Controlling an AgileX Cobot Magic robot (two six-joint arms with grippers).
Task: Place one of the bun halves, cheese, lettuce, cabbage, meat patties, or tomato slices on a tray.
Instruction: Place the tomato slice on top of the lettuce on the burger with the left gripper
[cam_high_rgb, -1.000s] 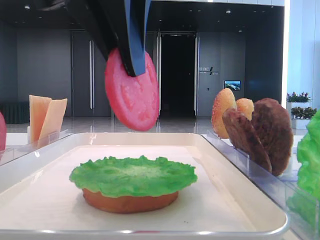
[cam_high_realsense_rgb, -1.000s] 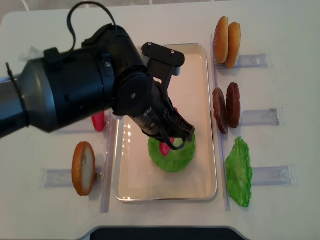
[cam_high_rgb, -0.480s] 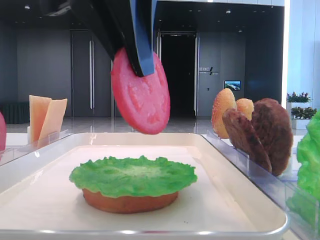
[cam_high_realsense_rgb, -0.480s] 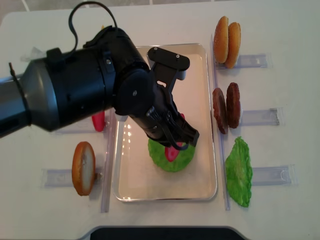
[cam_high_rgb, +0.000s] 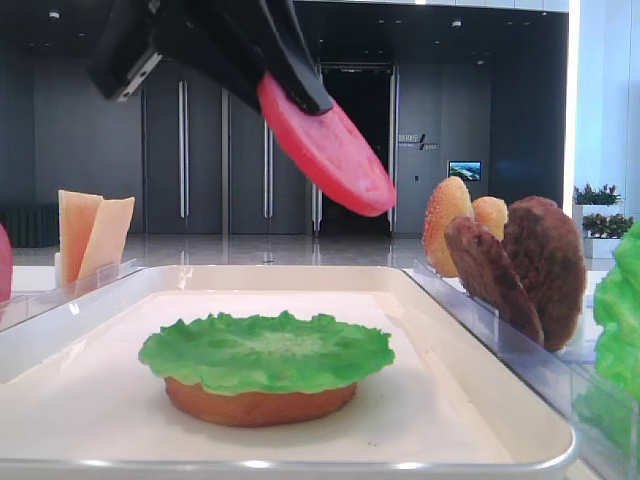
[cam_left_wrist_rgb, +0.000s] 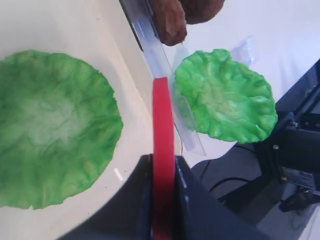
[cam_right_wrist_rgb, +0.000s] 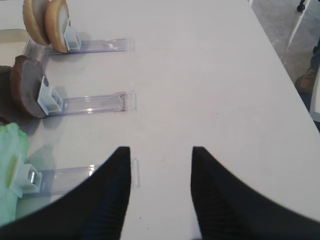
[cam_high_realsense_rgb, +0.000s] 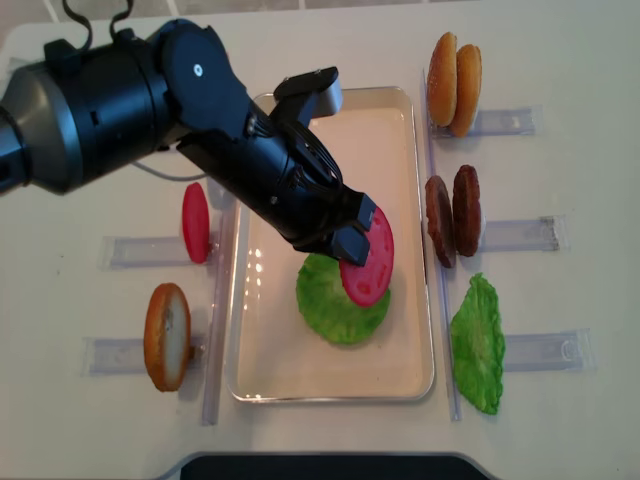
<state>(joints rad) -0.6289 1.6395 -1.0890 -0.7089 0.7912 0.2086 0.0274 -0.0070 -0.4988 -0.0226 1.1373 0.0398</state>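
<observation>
Left end effector (cam_high_realsense_rgb: 352, 232) pinches a tomato slice (cam_high_realsense_rgb: 367, 257) by its edge, tilted, above the lettuce (cam_high_realsense_rgb: 335, 305) on the tray (cam_high_realsense_rgb: 320, 385). Right end effector (cam_right_wrist_rgb: 160, 165) spread, idle. Risk: the tilted slice, released high, may land on edge and roll off the lettuce. White worktop (cam_high_realsense_rgb: 560, 420); dark hall beyond.

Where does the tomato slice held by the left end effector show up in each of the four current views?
Exterior high: held tomato slice, upper centre, tilted, above the lettuce on the bun.
Right wrist: not in it.
Left wrist: seen edge-on, a red strip at centre, clamped low in the picture.
Realsense: centre, over the tray's right half.
Shared landmark: that lettuce, in all but the right wrist.
</observation>
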